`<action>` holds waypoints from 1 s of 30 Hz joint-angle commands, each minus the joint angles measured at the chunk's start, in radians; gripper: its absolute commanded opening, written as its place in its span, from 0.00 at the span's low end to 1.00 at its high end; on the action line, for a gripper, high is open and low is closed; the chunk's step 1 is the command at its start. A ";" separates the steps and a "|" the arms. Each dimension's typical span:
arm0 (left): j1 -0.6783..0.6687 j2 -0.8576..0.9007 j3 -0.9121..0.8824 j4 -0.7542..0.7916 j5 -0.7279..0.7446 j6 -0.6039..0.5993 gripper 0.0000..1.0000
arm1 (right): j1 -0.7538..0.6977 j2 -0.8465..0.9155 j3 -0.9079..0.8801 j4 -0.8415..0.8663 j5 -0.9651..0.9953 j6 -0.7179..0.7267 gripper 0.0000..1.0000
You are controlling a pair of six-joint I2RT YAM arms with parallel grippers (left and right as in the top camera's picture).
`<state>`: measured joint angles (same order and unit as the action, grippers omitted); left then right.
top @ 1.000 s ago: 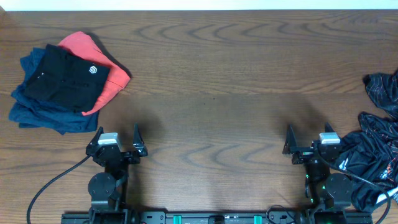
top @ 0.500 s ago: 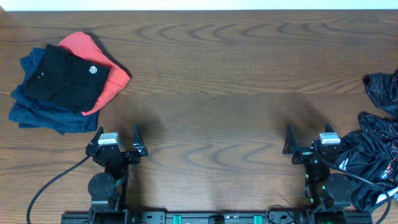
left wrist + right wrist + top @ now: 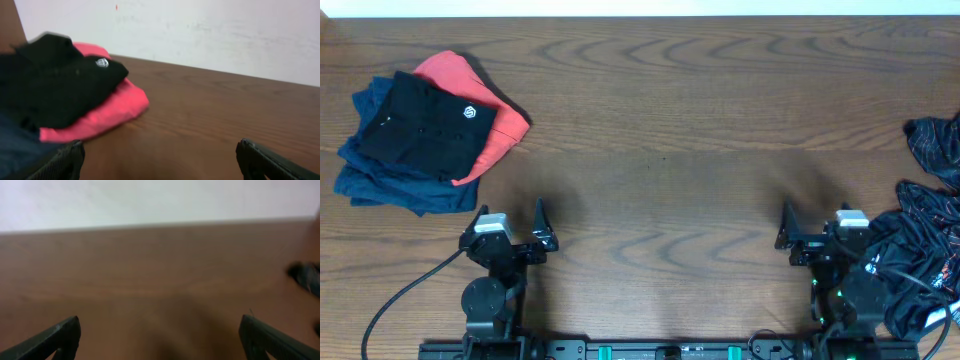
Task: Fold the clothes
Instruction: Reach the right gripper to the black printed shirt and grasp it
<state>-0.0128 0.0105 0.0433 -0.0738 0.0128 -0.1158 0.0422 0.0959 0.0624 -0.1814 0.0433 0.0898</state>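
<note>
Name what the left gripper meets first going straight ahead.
Probably a corner of the coral-red folded garment, just left of centre between the open jaws of the left gripper; clearance is unclear.

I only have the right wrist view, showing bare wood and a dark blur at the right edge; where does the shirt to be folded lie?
Observer: The patterned black shirt lies crumpled at the table's right edge, beside the right gripper.
Operator: What else is on the table?
Observer: A folded pile at far left: a plain black shirt atop a coral-red garment and a navy garment.
Operator: And the left gripper?
Observer: The left gripper is open and empty, near the front edge.
</note>
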 commanded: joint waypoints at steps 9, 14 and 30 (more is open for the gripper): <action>0.006 0.271 0.356 -0.423 0.014 -0.137 0.98 | -0.010 0.450 0.360 -0.214 0.098 0.029 0.99; 0.006 0.537 0.584 -0.645 0.014 -0.137 0.98 | -0.009 0.710 0.565 -0.382 0.089 0.029 0.99; 0.006 0.843 0.761 -0.755 0.032 -0.137 0.98 | -0.153 1.061 0.662 -0.694 0.437 0.582 0.99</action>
<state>-0.0128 0.8448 0.7887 -0.8276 0.0383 -0.2405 -0.0666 1.1236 0.7326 -0.8696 0.3527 0.4736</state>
